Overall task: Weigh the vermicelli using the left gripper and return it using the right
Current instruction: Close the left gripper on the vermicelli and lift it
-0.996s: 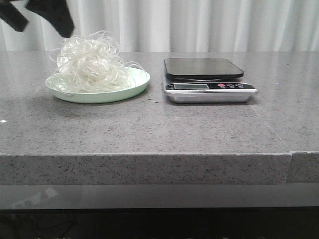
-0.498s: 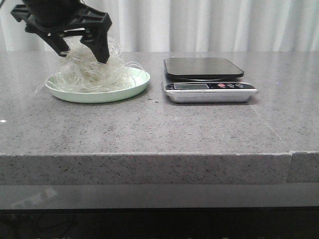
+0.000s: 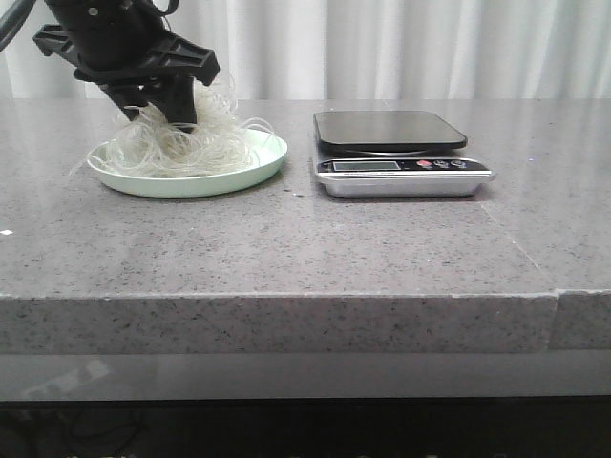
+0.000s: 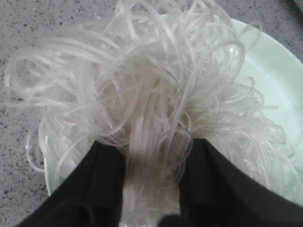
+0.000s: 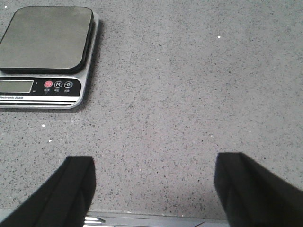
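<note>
Left gripper [image 4: 151,189] pinches vermicelli [image 4: 142,90] over plate [image 4: 279,80].

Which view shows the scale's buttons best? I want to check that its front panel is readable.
The right wrist view: it looks down on the scale, showing its display and three round buttons. The front view shows the scale edge-on, the buttons tiny. The left wrist view shows the vermicelli and plate.

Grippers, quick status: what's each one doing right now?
Left gripper: closed on the vermicelli, which is on the plate.
Right gripper: open, empty, over bare table beside the scale.
</note>
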Available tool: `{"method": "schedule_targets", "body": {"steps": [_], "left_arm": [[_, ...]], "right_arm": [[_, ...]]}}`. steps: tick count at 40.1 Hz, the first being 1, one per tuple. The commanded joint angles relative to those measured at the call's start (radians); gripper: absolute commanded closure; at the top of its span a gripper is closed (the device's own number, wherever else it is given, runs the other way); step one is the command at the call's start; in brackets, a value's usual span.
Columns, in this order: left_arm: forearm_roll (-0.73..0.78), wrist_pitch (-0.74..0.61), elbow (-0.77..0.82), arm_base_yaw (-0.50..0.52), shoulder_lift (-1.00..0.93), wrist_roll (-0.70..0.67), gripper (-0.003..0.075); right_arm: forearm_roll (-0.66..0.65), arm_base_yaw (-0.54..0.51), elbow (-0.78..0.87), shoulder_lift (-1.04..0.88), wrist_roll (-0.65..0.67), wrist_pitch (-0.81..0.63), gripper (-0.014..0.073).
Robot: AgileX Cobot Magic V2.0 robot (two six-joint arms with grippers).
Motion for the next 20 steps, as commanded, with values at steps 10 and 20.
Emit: {"method": "schedule_targets", "body": {"steps": [10,20], "left_arm": [[0.012,-0.006,-0.027,-0.005,-0.046,-0.001,0.0563],[0.006,0.011,-0.061,-0.018,-0.128,-0.001,0.0563]], "right_arm": [[0.002,-0.003,-0.029,0.006,-0.008,-0.055,-0.0034],[0.002,-0.003,-0.029,0.006,-0.008,-0.055,-0.0034]]}}
